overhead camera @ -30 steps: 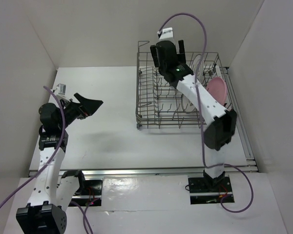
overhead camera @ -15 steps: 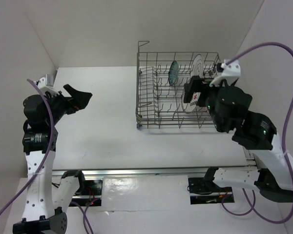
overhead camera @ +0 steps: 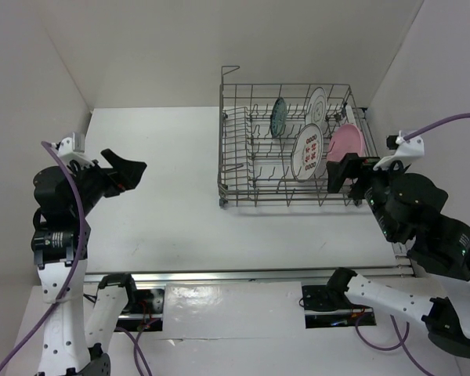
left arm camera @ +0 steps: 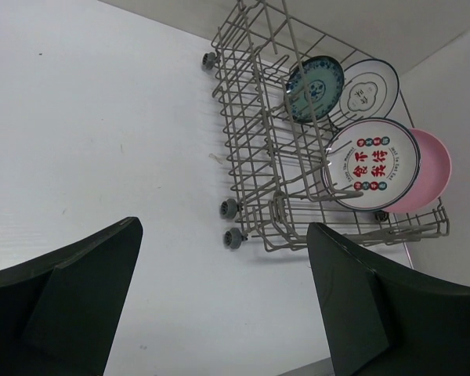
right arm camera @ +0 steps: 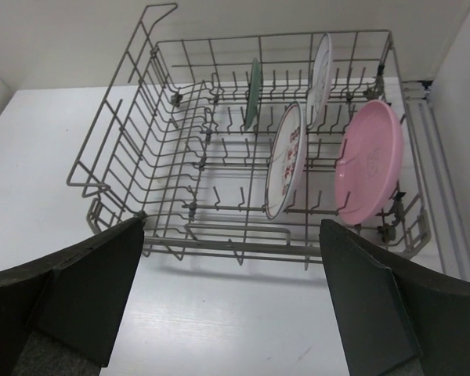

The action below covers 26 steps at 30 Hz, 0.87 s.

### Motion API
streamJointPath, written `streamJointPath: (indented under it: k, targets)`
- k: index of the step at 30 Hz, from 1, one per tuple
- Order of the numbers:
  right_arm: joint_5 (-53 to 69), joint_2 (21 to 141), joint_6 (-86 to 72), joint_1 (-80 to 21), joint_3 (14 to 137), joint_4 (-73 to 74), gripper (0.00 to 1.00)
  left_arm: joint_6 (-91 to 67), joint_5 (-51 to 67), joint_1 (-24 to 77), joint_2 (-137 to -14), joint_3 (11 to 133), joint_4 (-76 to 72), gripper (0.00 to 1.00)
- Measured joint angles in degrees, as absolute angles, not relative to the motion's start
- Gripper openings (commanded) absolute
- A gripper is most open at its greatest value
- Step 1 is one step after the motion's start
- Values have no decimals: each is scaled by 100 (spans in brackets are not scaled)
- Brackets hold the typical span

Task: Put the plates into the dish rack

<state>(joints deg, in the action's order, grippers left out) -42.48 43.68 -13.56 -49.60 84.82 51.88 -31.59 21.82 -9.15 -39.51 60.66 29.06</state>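
Observation:
The grey wire dish rack (overhead camera: 247,168) stands at the far right of the table. Four plates stand upright between its tines: a teal one (overhead camera: 279,116), a white one with a dark rim (overhead camera: 317,104), a white one with a red pattern (overhead camera: 309,151) and a pink one (overhead camera: 348,146). My right gripper (overhead camera: 348,174) is open and empty, just in front of the rack's near right corner. Its wrist view shows the rack (right arm camera: 141,149) and the pink plate (right arm camera: 367,160). My left gripper (overhead camera: 128,166) is open and empty, raised over the table's left side, far from the rack (left arm camera: 251,125).
White walls close in the table on the left, back and right. A metal rail (overhead camera: 399,235) runs along the right edge and the near edge. The rack has small wheels (left arm camera: 231,207) on its left end and a raised wire handle (overhead camera: 229,70).
My right arm has drawn back out of the rack to its near right corner, empty. The red-patterned plate now shows unblocked. My left gripper has shifted slightly left.

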Motion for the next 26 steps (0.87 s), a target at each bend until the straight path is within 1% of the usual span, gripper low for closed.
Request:
streamJointPath:
  k: [12, 26]
  targets:
    - [-3649, 4324, -921, -4060, 8484, 5196, 100, -3144, 2169, -915, -3881, 6066, 2982, 100]
    - [-3461, 4285, -808, -3896, 8484, 5196, 100, -3144, 2171, -915, -3806, 6066, 3006, 100]
